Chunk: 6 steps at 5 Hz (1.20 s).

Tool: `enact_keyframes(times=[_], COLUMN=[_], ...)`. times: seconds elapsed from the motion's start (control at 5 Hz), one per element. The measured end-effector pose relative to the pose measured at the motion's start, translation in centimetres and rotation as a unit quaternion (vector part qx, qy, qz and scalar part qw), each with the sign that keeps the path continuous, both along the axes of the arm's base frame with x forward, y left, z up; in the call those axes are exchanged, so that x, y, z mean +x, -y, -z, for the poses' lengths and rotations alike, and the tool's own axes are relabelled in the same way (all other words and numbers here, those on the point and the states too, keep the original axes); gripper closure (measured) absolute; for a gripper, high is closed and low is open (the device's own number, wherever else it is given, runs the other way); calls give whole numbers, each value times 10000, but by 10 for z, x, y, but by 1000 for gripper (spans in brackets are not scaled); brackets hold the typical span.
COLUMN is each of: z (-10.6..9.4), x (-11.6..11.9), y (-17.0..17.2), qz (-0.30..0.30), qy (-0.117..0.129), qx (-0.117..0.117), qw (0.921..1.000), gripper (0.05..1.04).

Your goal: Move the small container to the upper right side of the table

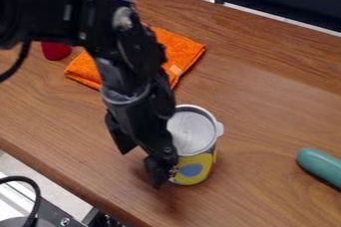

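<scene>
The end effector (141, 169) hangs low over the worktop (266, 116), its fingers apart. The small container (193, 134) stands upright just beside it, near the view's lower middle; whether they touch, I cannot tell. A folded orange cloth (181, 47) lies behind the arm, a teal object (321, 165) at the right edge.

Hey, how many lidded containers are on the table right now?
1. The small container stands right beside the gripper, nearer the camera than the orange cloth. The arm covers part of the table, so another could be hidden behind it.
</scene>
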State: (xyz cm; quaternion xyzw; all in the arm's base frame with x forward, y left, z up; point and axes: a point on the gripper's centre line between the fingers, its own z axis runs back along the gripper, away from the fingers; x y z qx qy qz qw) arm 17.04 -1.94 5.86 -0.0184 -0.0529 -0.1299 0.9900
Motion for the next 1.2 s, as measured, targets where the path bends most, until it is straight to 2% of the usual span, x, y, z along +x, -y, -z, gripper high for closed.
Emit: enact_keyframes(times=[0.4, 1.2], z=[-4, -12], x=[14, 50], y=[11, 17], qz=[-313, -485], qy=[-21, 523], qx=[-208, -411], qw=[9993, 9966], gripper=[84, 84])
